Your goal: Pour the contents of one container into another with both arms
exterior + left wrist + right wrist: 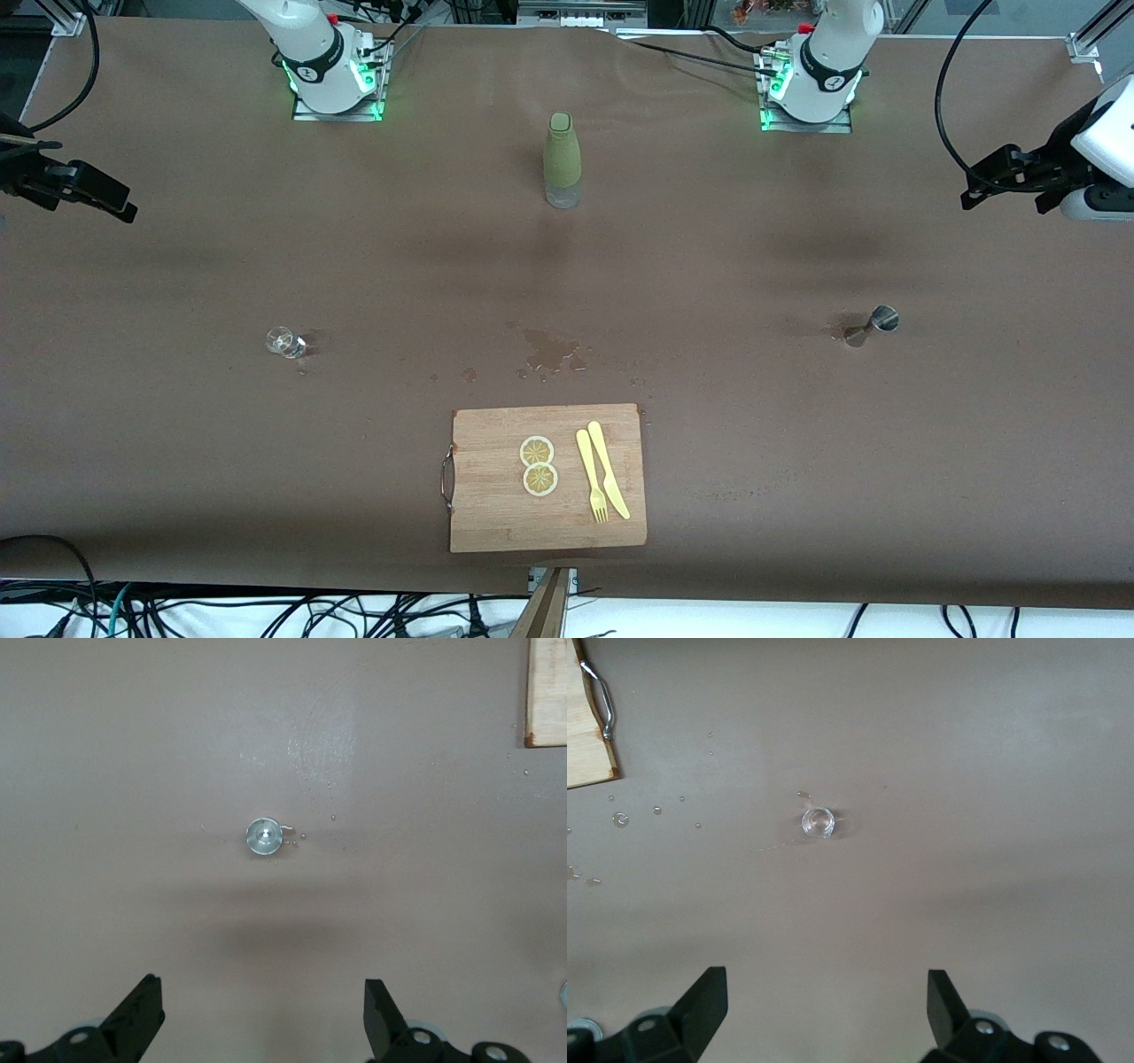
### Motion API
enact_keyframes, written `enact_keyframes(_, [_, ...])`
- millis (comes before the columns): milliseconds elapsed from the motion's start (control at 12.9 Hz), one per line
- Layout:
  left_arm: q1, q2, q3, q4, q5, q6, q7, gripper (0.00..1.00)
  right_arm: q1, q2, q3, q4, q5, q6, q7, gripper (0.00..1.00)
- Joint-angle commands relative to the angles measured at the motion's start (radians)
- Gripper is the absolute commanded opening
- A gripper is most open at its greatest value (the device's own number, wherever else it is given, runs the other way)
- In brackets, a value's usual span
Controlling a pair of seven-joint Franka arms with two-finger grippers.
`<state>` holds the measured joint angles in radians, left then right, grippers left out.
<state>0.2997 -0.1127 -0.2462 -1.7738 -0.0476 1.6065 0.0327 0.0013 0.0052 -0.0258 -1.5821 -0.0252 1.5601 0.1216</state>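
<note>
so there is no writing or label to read on any of the things here. the left gripper (261,1023) is up in the air at the left arm's end of the desk (797,496). its two black fingers (142,1014) are spread wide apart and hold nothing. right under it stands a small shiny metal cup (873,323), all by itself, with a few wet drops beside it. the right gripper (824,1014) is up in the air at the right arm's end of the desk. its fingers (704,1005) are spread wide too and hold nothing. under it sits a tiny clear glass (283,342), standing alone.

a tall bottle (563,159) in a green cover stands near the desk edge where the arm bases are, about halfway between the two bases. a wet spill (551,353) marks the middle of the desk. a wooden board (496,523) with a metal handle lies at the desk edge nearest the front camera. on it are two lemon slices (538,465), touching each other, and beside them a yellow fork (591,474) and a yellow knife (608,468).
</note>
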Motion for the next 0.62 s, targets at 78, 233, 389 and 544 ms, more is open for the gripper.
enact_keyframes(78, [0.006, -0.042, -0.016, -0.026, -0.020, -0.010, -0.034, 1.00, 0.015, -0.011, -0.006, -0.003, 0.014, 0.005, 0.004, 1.00])
enact_keyframes(233, [0.006, -0.056, -0.019, -0.032, -0.020, -0.010, -0.034, 1.00, 0.016, -0.011, -0.005, -0.004, 0.016, 0.006, 0.003, 1.00])
enact_keyframes(389, [0.006, -0.067, -0.019, -0.038, -0.020, -0.011, -0.034, 1.00, 0.016, -0.011, -0.006, -0.004, 0.016, 0.009, 0.003, 1.00])
enact_keyframes(544, [0.007, -0.070, -0.018, -0.042, -0.020, -0.010, -0.036, 1.00, 0.016, -0.011, -0.006, -0.006, 0.016, 0.011, 0.004, 1.00])
